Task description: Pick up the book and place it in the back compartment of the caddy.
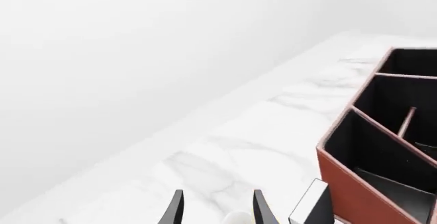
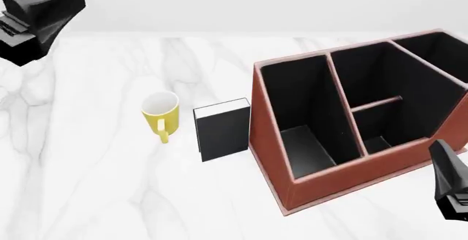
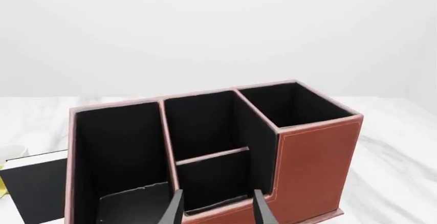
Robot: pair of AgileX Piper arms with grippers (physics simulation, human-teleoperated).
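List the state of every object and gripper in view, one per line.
book: upright on the table, between mug and caddy, not held.
yellow mug: upright, empty as far as visible, handle toward the camera.
caddy: standing on the table, visible cells empty.
back compartment: empty, no book in it.
left gripper: open, holding nothing.
right gripper: open, holding nothing.

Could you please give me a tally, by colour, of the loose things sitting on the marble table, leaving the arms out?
Yellow: 1, the mug.
Black: 1, the book.
Reddish-brown: 1, the caddy.
Total: 3
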